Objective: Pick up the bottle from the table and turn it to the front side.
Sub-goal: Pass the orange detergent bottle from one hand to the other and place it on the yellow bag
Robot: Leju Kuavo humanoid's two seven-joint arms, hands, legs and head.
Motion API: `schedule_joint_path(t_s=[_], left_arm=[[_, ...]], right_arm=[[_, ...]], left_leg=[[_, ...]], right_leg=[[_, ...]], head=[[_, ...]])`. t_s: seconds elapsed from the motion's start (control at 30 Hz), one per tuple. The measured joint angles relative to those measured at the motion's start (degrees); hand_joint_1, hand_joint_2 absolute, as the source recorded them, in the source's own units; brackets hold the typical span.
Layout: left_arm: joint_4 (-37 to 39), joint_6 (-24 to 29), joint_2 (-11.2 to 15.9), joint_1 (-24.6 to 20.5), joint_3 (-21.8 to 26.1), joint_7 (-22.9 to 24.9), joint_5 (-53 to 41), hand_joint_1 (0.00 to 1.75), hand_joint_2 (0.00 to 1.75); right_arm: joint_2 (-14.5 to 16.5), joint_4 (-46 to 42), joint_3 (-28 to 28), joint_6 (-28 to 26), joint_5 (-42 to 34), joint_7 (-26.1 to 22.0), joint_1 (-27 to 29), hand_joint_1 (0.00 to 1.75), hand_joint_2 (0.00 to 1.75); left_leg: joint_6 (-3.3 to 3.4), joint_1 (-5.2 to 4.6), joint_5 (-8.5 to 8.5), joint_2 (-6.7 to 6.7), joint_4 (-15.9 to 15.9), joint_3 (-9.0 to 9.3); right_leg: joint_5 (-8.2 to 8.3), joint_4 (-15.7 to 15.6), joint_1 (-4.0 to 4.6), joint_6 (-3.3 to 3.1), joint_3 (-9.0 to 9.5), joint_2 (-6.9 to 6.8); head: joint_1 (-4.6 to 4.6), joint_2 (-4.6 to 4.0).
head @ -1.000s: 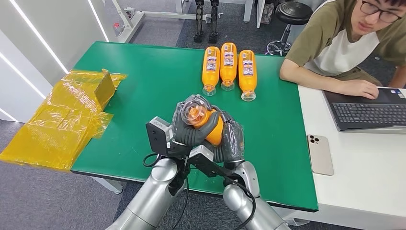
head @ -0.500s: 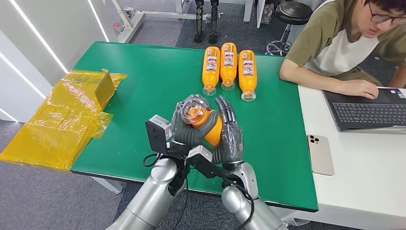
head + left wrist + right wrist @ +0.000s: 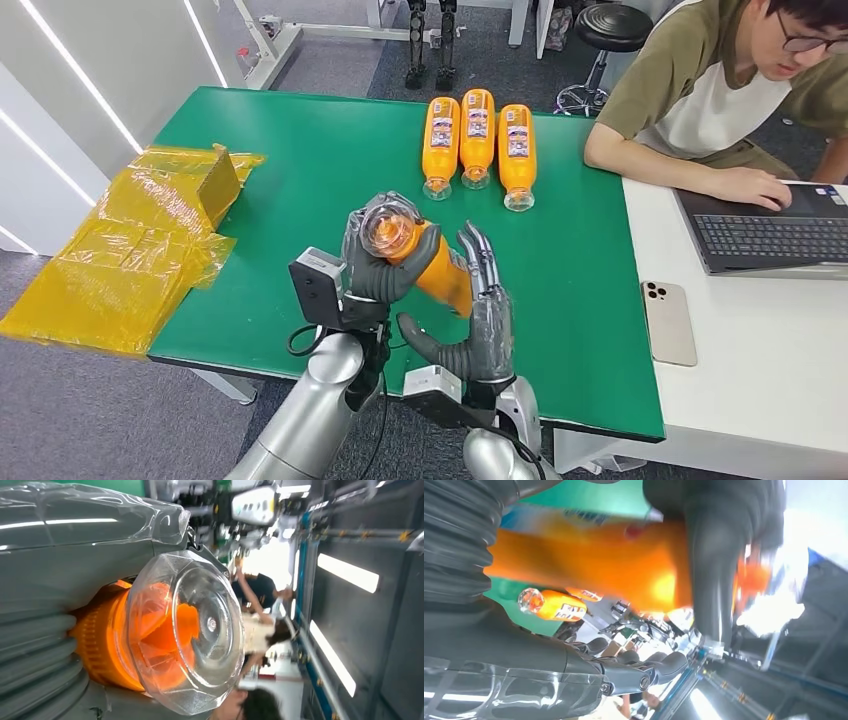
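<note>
My left hand grips an orange bottle just below its clear cap and holds it tilted above the green table, cap toward me. The left wrist view looks straight at the same clear cap, with the left hand wrapped round the bottle's neck. My right hand stands open just right of the bottle's lower end, fingers spread upward and thumb out. Seen from the right wrist, the orange bottle is blurred and close to the right hand.
Three more orange bottles lie side by side at the table's far edge. A yellow plastic-wrapped box hangs over the left edge. At the right, a person works at a laptop on a white table, beside a phone.
My right hand has let go of the bottle, opened its fingers and drawn back. The left hand has carried the bottle slightly left and up, tilting it more.
</note>
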Motion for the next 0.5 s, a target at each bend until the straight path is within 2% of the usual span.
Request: schedule_joint_path(t_s=[0.2, 0.33, 0.5], left_arm=[[-3.57, 8.60, 2.25, 0.44, 2.17, 0.77, -6.60, 1.75, 1.75], [-4.17, 14.14, 5.29, 0.39, 3.31, 2.43, -13.98, 1.75, 1.75], [-4.01, 17.48, 8.88, -0.21, 4.13, 4.60, -20.07, 1.75, 1.75]], right_arm=[[0.48, -9.17, -1.44, 0.00, -4.23, -2.48, 6.17, 0.00, 1.75], [0.22, -14.71, -2.71, 0.01, -5.66, -2.67, 9.10, 0.00, 1.75], [0.09, -19.24, -4.16, 0.02, -6.22, -2.71, 11.07, 0.00, 1.75]], left_leg=[[0.00, 0.00, 0.00, 0.00, -0.01, 0.00], [-0.01, 0.01, 0.01, 0.04, -0.01, 0.02], [-0.01, 0.01, 0.01, 0.05, -0.01, 0.02]], right_leg=[[-0.03, 0.00, 0.00, 0.00, -0.01, -0.02], [-0.03, 0.01, 0.00, -0.01, -0.01, 0.00], [-0.02, 0.01, 0.00, -0.01, -0.02, 0.02]], head=[[0.01, 0.00], [0.01, 0.00], [0.02, 0.00]])
